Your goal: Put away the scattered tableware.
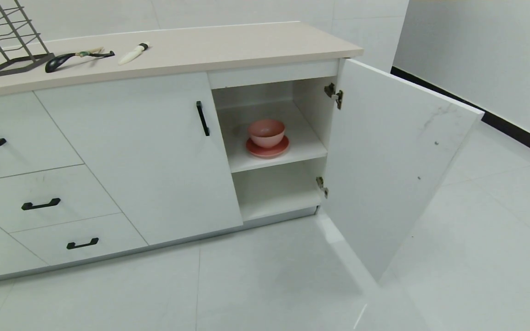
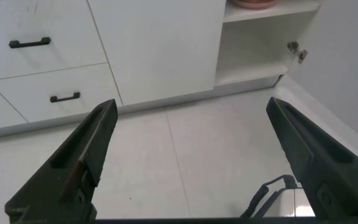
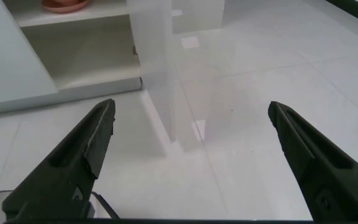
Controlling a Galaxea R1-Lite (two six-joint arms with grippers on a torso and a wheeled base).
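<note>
Left gripper (image 2: 190,106) & right gripper (image 3: 190,106) hang w/ jaws apart over floor (image 2: 185,149); bowl (image 1: 266,132) on plate (image 1: 267,151) already on cabinet shelf (image 1: 308,143), so next prob. fetch black spoon (image 1: 62,59) & white utensil (image 1: 132,54) off counter (image 1: 228,46).

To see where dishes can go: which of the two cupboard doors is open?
The right door, swung wide, showing the pink bowl on a plate; the left door, with a black handle, is shut.
</note>
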